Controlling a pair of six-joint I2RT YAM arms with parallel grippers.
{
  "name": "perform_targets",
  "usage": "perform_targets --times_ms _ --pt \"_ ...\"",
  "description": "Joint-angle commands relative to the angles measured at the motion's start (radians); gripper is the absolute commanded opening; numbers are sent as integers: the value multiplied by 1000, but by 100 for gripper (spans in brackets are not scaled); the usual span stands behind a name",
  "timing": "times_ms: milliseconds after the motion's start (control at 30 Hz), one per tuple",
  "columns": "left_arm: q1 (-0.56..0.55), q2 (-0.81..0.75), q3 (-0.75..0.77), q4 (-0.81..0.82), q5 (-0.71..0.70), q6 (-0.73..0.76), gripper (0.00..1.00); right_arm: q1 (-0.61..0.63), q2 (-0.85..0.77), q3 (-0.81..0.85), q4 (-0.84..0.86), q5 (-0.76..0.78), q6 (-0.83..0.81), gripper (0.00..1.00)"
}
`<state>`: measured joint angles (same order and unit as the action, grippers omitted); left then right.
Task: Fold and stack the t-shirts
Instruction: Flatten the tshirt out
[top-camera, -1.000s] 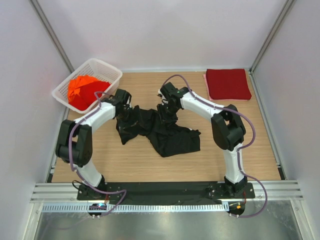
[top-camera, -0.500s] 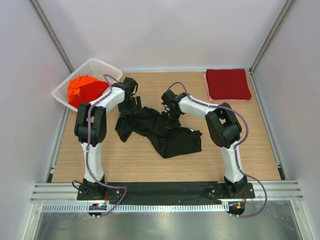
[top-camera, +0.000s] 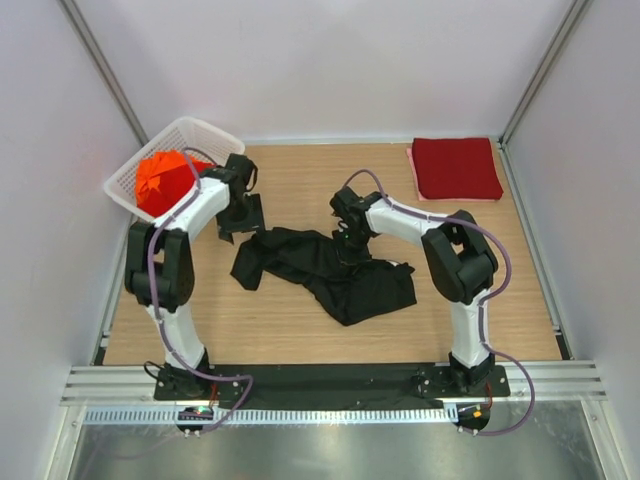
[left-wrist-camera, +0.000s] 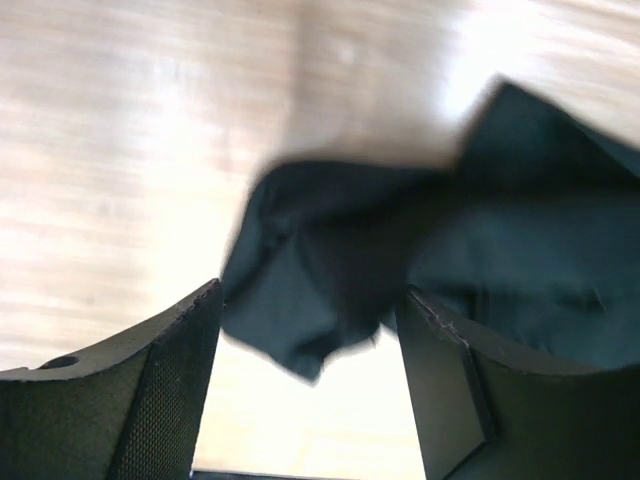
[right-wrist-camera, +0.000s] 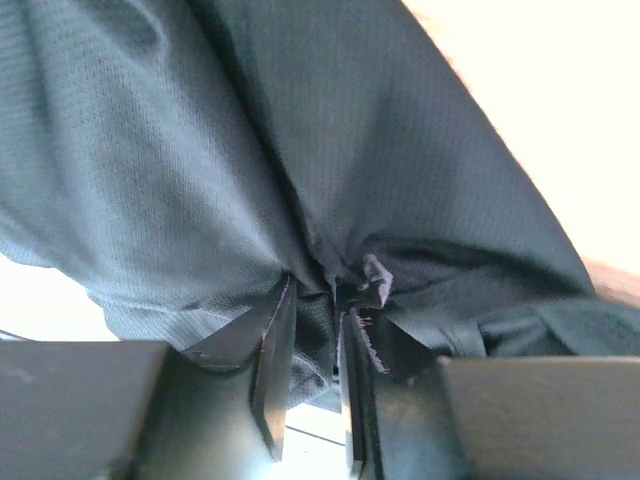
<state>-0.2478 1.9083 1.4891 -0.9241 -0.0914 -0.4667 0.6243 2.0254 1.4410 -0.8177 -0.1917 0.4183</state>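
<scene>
Top view: black t-shirt (top-camera: 325, 272) lies crumpled mid-surface (top-camera: 300, 335), one end trailing toward the left arm. Dark red shirt (top-camera: 456, 168) is folded flat in the far right corner, well apart from the black one. Orange-red shirts (top-camera: 160, 182) are heaped in the white basket (top-camera: 205, 131) at the far left corner. Left gripper (top-camera: 245, 222) sits just beyond the black shirt's left end, near the basket. Right gripper (top-camera: 350, 243) is down on the shirt's middle. Can't tell either jaw state from up here. Left wrist view: fingers (left-wrist-camera: 170, 370) spread wide, nothing clamped. A blurred fold of black cloth lies on the wood below the gap. Right wrist view: fingers (right-wrist-camera: 270, 350) nearly pressed together, a bunched ridge of the black fabric loose between them. Cloth fills most of the view, with a strip of bright surface at the upper right.
</scene>
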Motion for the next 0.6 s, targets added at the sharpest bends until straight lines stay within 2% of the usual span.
perform_targets --times_ms 0,133,267,400,500,567 --pt "-40 -181 -65 -13 48 -19 68 -3 -99 44 -46 14 -6 35" --pt "-106 -334 -185 27 114 -99 61 -5 -151 120 -118 18 -30 41" --pt "-146 -442 -317 147 205 -191 57 -29 -226 108 -143 20 -33 43" --pt "-145 -379 -337 206 281 -236 54 -72 -293 62 -146 0 -26 43" --pt "-145 -301 -316 244 291 -279 63 -106 -358 9 -143 -5 -26 43" --pt "-145 -259 -306 298 283 -305 63 -135 -398 -39 -143 -11 -26 43"
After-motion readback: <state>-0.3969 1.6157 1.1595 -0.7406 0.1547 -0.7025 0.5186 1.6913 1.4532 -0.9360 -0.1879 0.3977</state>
